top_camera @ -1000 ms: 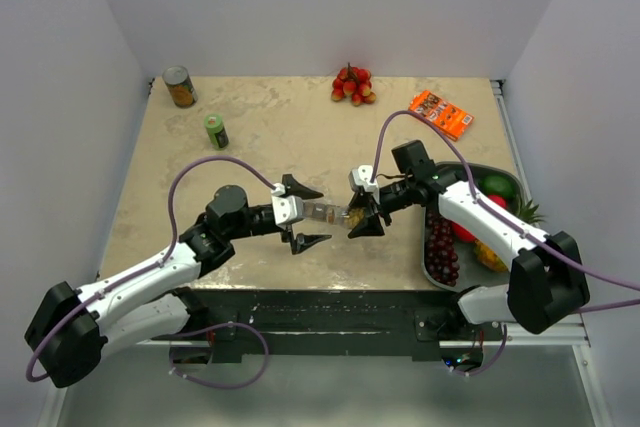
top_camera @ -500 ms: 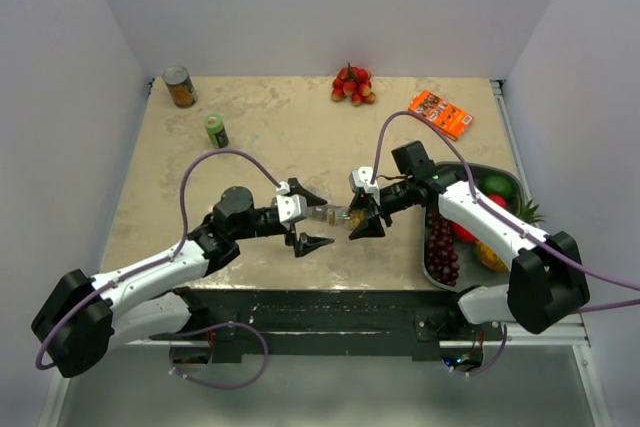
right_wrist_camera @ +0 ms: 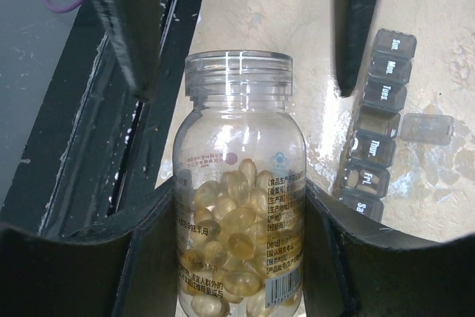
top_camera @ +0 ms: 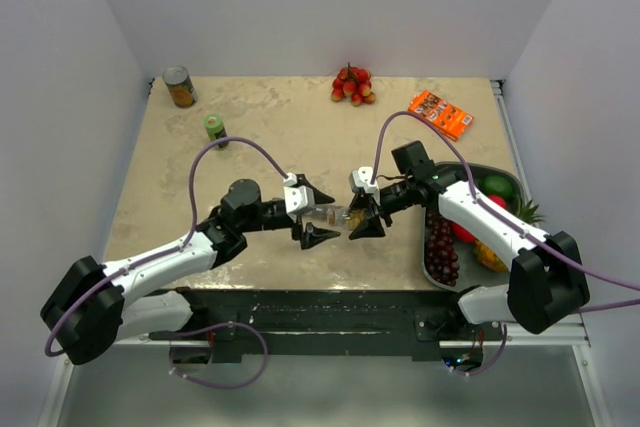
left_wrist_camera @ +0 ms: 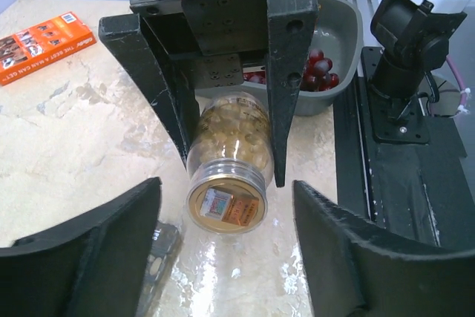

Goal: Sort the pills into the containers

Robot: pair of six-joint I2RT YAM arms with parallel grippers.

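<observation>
My right gripper (top_camera: 362, 215) is shut on a clear pill bottle (top_camera: 337, 214) of yellow softgel pills and holds it level well above the table, cap end toward the left arm. In the right wrist view the bottle (right_wrist_camera: 237, 206) stands between my fingers (right_wrist_camera: 349, 257). My left gripper (top_camera: 325, 215) is open, its jaws either side of the cap end without touching, as the left wrist view shows (left_wrist_camera: 226, 206). The grey pill-organiser strip (right_wrist_camera: 375, 128) lies on the table beside the bottle, one lid flipped open. Its end shows in the left wrist view (left_wrist_camera: 157, 254).
A tin can (top_camera: 179, 87) and a green bottle (top_camera: 215, 129) stand at the back left. Red fruit (top_camera: 351, 84) and an orange packet (top_camera: 440, 113) lie at the back. A grey bowl (top_camera: 452, 169) of grapes and fruit sits at the right.
My left gripper has moved right, toward the bottle, and its open jaws now flank the cap end. The right gripper and bottle have not moved.
</observation>
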